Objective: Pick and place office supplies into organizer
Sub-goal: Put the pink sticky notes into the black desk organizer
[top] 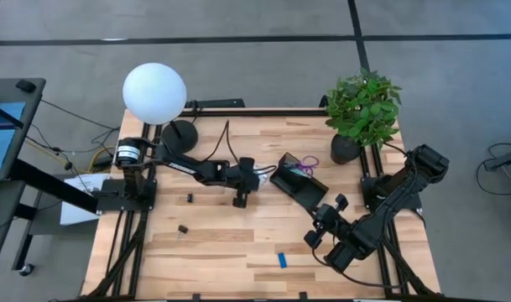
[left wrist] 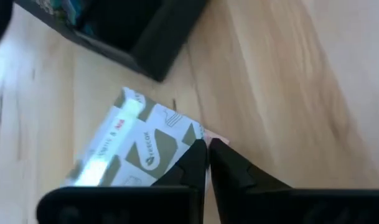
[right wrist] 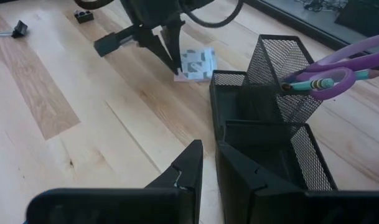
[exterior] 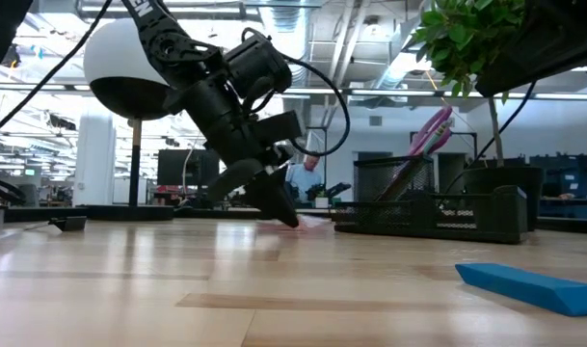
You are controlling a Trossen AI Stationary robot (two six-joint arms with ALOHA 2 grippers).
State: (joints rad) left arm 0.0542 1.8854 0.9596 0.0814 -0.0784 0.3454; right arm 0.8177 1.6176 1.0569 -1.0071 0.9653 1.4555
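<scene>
Left gripper [right wrist: 169, 57], upper centre of the right wrist frame, pinched shut on the edge of the white patterned packet [right wrist: 195, 64] lying flat on the table just beside the organizer [right wrist: 264, 134], likely for lifting in; right gripper [right wrist: 209, 163] near-closed, empty, waiting nearby.

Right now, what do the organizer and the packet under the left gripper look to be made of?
Organizer: black wire mesh, probably metal, matte; you can see through its walls. Packet: white printed paper or thin card, slightly glossy, with flat folded edges. The left gripper is shut on the packet's corner. The table is pale wood planks.
</scene>
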